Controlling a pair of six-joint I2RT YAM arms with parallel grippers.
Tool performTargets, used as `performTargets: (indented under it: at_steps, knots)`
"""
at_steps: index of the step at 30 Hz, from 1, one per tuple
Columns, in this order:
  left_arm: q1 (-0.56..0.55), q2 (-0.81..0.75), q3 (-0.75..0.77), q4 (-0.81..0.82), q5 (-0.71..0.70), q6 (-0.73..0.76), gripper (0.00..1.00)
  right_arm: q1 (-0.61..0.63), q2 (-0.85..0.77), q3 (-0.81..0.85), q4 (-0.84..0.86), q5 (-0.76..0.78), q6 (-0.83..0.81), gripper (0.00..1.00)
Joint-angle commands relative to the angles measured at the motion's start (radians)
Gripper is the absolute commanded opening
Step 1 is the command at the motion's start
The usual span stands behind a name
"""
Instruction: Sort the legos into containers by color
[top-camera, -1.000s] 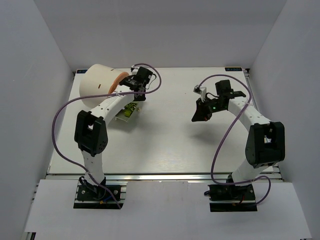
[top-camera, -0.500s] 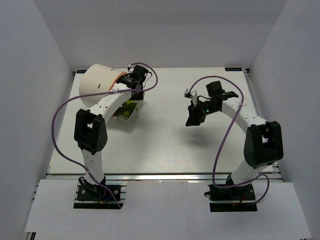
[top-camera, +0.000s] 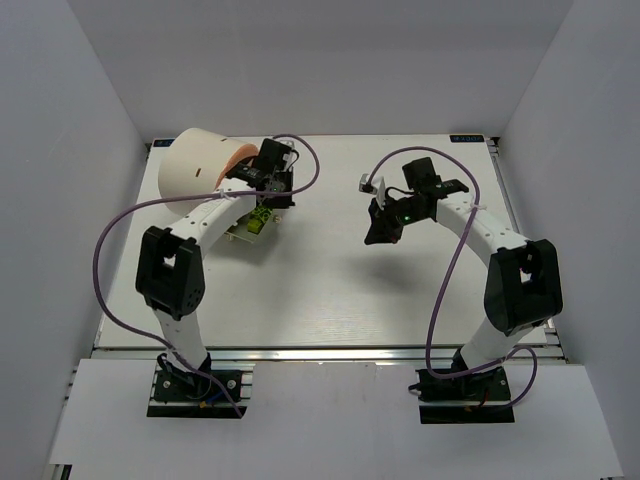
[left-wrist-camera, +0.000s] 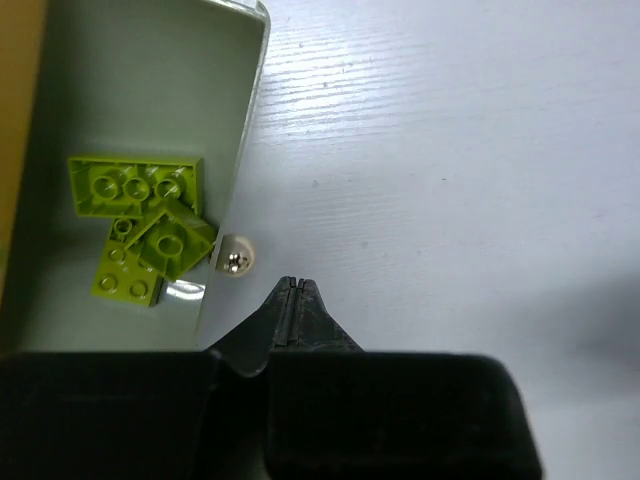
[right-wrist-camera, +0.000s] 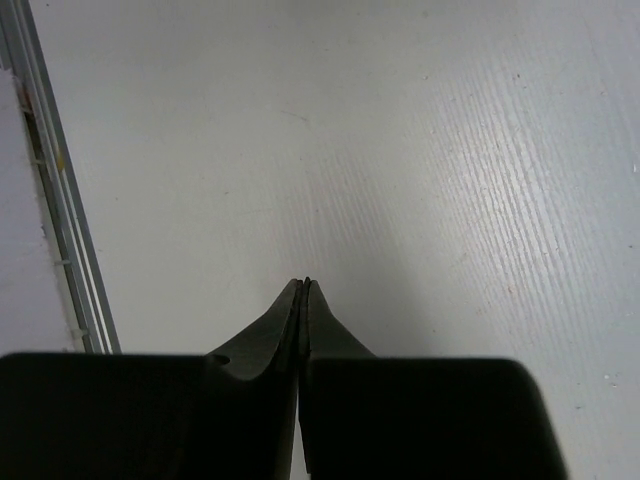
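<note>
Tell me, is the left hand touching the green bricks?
Apart. The left wrist view shows the left hand outside the tray, with the green bricks inside it.

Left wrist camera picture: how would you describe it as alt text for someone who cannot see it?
A small heap of yellow-green lego bricks lies in a pale tray at the left, a shiny round knob on its wall. The left arm's black jaws, shut, point up from the bottom edge just right of the knob, over the white table.

Nothing is readable; a small dark tag (top-camera: 467, 137) at the far edge of the table (top-camera: 330, 300) seems lettered.
</note>
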Motion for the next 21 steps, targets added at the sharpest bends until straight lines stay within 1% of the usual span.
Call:
performTargets:
  at_steps: [1, 5, 8, 10, 11, 12, 14, 15, 17, 21]
  knots:
    - [-0.011, 0.048, 0.013, 0.034, 0.057, 0.042, 0.01, -0.006, -0.038, -0.02, 0.042, 0.017, 0.009, 0.0]
    - [-0.011, 0.16, 0.117, -0.01, -0.067, 0.055, 0.01, -0.009, -0.055, -0.04, 0.042, 0.031, 0.01, 0.0]
    - [-0.011, 0.218, 0.182, -0.038, -0.176, 0.061, 0.07, -0.008, -0.064, -0.049, 0.044, 0.038, 0.009, 0.0]
    - [-0.02, 0.241, 0.208, -0.047, -0.224, 0.073, 0.21, -0.009, -0.069, -0.052, 0.044, 0.046, 0.009, 0.0]
    - [-0.02, 0.252, 0.22, -0.059, -0.276, 0.078, 0.29, -0.009, -0.07, -0.055, 0.044, 0.048, 0.007, 0.0]
    - [-0.02, 0.27, 0.236, -0.067, -0.296, 0.087, 0.47, -0.008, -0.07, -0.055, 0.042, 0.048, 0.007, 0.0]
    - [-0.02, 0.281, 0.247, -0.078, -0.359, 0.096, 0.6, -0.009, -0.069, -0.054, 0.042, 0.051, 0.006, 0.0]
    - [-0.02, 0.292, 0.245, -0.081, -0.376, 0.104, 0.7, -0.008, -0.067, -0.055, 0.041, 0.049, 0.007, 0.0]
    - [-0.009, 0.298, 0.248, -0.088, -0.402, 0.11, 0.76, -0.009, -0.066, -0.054, 0.041, 0.049, 0.007, 0.0]
    - [0.0, 0.312, 0.234, -0.101, -0.429, 0.122, 0.81, -0.011, -0.058, -0.043, 0.038, 0.051, 0.013, 0.0]
